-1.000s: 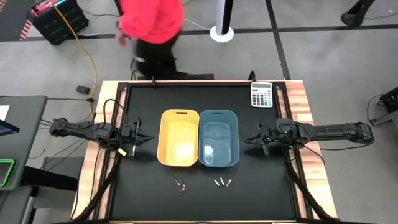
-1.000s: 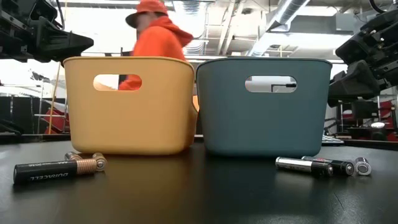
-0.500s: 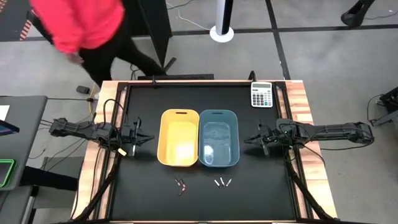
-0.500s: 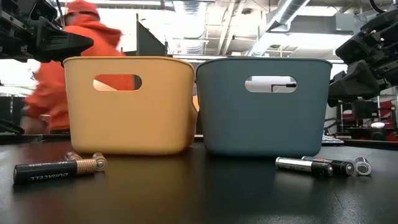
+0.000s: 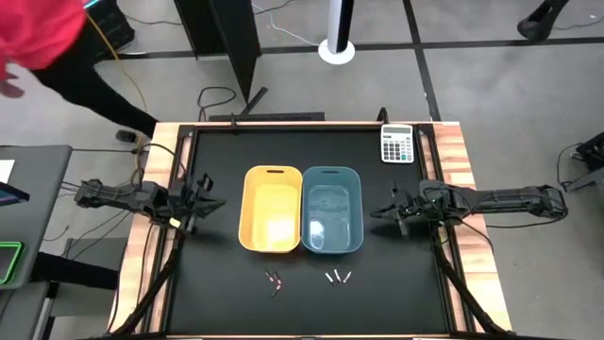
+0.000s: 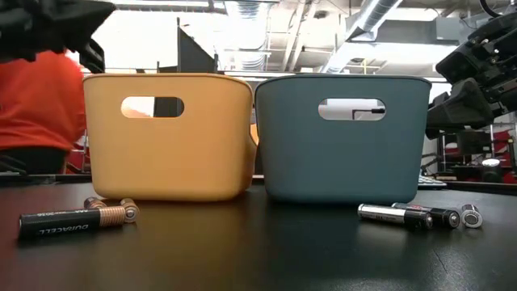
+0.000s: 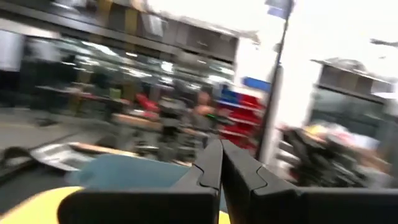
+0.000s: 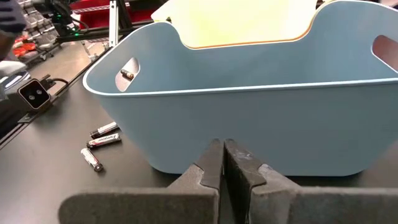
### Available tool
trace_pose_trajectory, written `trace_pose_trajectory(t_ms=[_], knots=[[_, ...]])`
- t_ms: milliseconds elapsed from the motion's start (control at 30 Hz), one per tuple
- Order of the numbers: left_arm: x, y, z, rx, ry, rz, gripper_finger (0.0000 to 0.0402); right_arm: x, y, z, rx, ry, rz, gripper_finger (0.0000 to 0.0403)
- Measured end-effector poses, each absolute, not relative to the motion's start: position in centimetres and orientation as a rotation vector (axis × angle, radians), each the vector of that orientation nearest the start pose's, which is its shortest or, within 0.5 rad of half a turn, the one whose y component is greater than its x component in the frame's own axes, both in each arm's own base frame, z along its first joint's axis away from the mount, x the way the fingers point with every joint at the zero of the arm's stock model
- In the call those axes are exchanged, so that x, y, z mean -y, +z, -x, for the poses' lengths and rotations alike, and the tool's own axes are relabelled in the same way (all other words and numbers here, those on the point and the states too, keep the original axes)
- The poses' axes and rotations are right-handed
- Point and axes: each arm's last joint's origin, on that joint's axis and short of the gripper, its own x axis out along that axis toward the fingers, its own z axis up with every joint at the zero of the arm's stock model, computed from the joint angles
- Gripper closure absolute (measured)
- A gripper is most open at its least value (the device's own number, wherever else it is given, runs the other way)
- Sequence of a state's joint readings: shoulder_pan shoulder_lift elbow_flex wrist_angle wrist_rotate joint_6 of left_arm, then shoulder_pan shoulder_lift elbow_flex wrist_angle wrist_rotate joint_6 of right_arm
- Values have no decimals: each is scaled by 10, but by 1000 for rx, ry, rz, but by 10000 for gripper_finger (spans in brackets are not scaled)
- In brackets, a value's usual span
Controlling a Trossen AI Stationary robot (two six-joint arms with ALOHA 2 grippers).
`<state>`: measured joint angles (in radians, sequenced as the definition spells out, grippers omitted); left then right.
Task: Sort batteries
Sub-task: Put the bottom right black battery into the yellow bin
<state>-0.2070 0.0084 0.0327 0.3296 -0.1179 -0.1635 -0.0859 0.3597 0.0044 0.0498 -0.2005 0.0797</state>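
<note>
Batteries sat in two small clusters at the lower middle of the high view, on the black worktop (image 5: 226, 302), both bins looked empty. Dark batteries (image 5: 275, 280) lay below the yellow bin (image 5: 273, 210); pale batteries (image 5: 337, 278) lay below the blue bin (image 5: 332, 210). Each cluster was well apart from both tools and below them in the frame, toward the centre.

Left tool (image 5: 203, 195) hung at mid-left, beside the yellow bin, so I judged it nearer the dark cluster. Right tool (image 5: 390, 212) hung at mid-right, beside the blue bin, nearer the pale cluster. Both had fingers pressed together, nothing held. In the wrist views each tool showed its fingers meeting in a thin seam.

Long axes: the pale ones ran roughly up-down with a slight tilt in the high view; the dark ones crossed at angles, exact headings too small to tell.

Looks: slim cylinders. In the low view the lower-left one was black with a copper end, Duracell print; the lower-right ones were silvery with dark bands.

Calculator (image 5: 397, 144) sat at the upper right of the worktop, out of play.
</note>
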Motion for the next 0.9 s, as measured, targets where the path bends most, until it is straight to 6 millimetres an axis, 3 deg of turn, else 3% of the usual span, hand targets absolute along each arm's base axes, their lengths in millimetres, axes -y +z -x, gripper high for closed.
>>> trace_pose_trajectory(t_ms=[200,300,500,733,900], knots=[[21,211,-93,307,-282,273,401,4,139,-115,-306,103,-116,369],[24,208,-100,262,-281,356,401,4,139,-115,-300,120,2,369],[36,228,-113,280,-353,354,401,4,139,-115,-294,126,41,369],[66,274,-157,198,-396,113,399,6,149,-117,-246,101,-15,369],[90,284,-196,-87,-306,-21,382,7,180,-120,-115,91,-128,369]])
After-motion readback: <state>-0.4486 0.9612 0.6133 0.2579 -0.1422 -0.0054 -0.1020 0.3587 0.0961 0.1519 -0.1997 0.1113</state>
